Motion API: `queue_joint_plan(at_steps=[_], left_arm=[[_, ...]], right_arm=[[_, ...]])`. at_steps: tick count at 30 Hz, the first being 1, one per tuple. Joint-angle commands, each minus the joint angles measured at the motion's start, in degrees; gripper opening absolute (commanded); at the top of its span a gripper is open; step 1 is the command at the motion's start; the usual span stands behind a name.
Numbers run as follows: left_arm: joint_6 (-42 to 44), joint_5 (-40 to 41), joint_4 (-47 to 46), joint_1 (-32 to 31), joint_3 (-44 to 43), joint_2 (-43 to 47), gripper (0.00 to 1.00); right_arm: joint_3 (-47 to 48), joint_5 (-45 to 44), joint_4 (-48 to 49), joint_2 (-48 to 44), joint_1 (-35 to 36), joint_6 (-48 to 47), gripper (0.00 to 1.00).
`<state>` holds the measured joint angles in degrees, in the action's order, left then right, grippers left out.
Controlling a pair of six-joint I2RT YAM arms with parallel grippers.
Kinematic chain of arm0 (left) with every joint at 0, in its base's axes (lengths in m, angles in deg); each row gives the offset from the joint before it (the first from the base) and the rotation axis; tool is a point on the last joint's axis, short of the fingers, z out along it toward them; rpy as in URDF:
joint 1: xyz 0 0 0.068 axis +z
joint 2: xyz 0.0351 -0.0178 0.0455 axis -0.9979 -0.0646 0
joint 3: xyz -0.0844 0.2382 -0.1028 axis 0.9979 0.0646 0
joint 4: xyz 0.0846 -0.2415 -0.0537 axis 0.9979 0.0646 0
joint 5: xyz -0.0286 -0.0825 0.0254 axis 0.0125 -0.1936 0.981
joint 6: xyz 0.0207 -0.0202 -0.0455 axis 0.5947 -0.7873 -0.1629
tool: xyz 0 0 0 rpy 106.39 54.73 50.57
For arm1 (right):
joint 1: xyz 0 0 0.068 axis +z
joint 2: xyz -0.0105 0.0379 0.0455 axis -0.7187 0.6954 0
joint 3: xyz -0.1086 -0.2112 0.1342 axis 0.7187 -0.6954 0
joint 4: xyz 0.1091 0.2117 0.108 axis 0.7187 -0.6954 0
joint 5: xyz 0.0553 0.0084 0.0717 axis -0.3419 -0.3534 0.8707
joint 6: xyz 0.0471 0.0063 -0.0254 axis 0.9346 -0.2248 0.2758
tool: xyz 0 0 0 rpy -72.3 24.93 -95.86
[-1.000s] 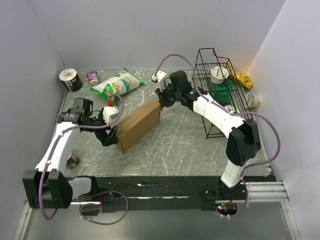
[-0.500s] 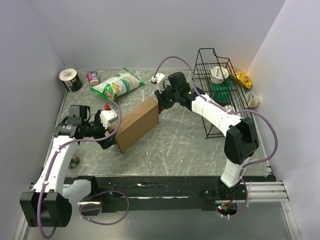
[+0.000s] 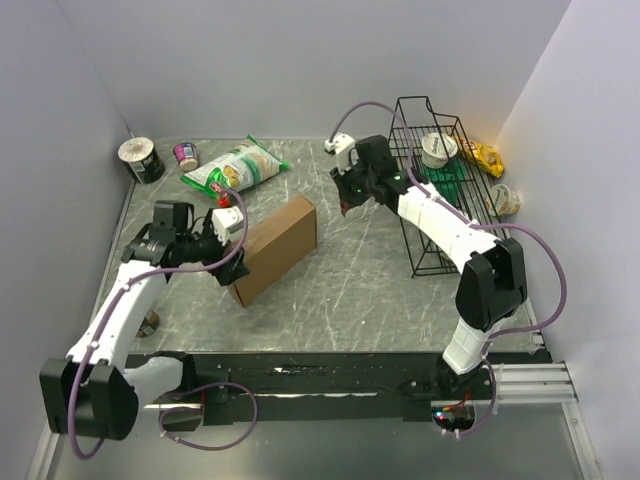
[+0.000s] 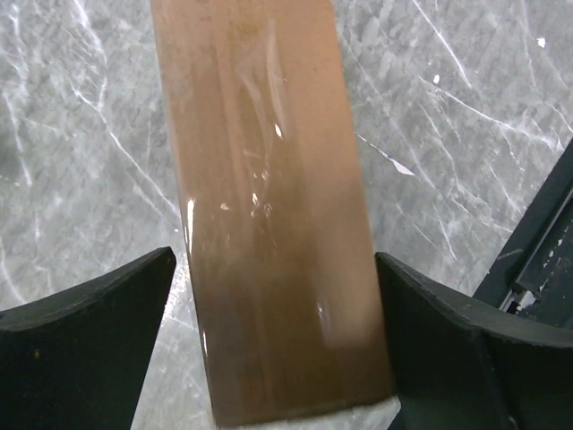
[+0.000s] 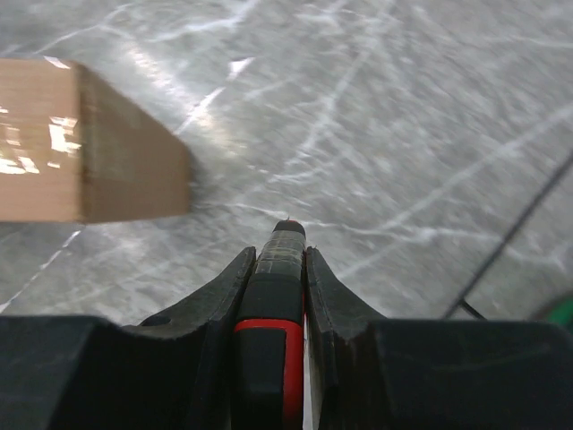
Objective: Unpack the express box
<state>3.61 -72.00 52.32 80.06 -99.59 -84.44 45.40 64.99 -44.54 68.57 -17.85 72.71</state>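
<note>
The express box [image 3: 278,245] is a plain brown cardboard box lying diagonally on the marble table. In the left wrist view the express box [image 4: 269,224] shows shiny clear tape along its top. My left gripper [image 3: 231,266] is open, and its fingers [image 4: 98,313] straddle the box's near end without closing on it. My right gripper [image 3: 349,204] hovers just past the box's far end, shut on a black-and-red cutter tool [image 5: 273,358]. The tool's tip points at bare table to the right of the box corner [image 5: 89,143].
A black wire basket [image 3: 415,255] at the right holds a cup and a green item. A green-and-white snack bag [image 3: 233,168], a dark can [image 3: 141,160] and a small cup [image 3: 186,154] lie at the back left. A yellow packet [image 3: 487,156] and a cup [image 3: 505,200] sit by the right wall.
My right gripper with the tool has pulled back from the box's far end, toward the back right. My left gripper has settled around the box's near end. The box has barely shifted.
</note>
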Motion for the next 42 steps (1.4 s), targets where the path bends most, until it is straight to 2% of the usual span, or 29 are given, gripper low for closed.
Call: queue_joint_plan(at_steps=[1,3,7,11,17,30,42], left_arm=[[-1.1,-0.6,-4.1,-0.5,-3.5,-1.9,0.99],[1.6,-2.2,-1.3,-0.8,-4.1,-2.0,0.94],[3.8,-5.2,0.9,-1.2,-2.7,-1.7,0.91],[1.1,-4.0,-0.7,-1.8,-1.3,-0.5,0.88],[0.5,-2.2,-1.2,-1.8,-0.7,-0.5,0.84],[1.0,-1.8,-0.8,-1.8,0.2,-0.9,0.80],[1.0,-1.1,-0.7,-1.8,1.3,-0.6,0.79]], right_arm=[[6.7,-4.8,0.1,-6.4,-2.3,1.9,0.00],[7.9,-4.3,0.8,-8.7,-2.7,2.9,0.00],[10.2,-2.0,2.4,-11.4,-2.0,6.4,0.00],[10.6,-4.3,5.2,-12.6,2.1,8.9,0.00],[-3.5,-6.1,18.4,-21.0,8.7,4.5,0.00],[-3.8,-7.1,17.1,-17.6,11.0,6.8,0.00],[-5.6,-7.3,19.6,-17.0,11.9,9.4,0.00]])
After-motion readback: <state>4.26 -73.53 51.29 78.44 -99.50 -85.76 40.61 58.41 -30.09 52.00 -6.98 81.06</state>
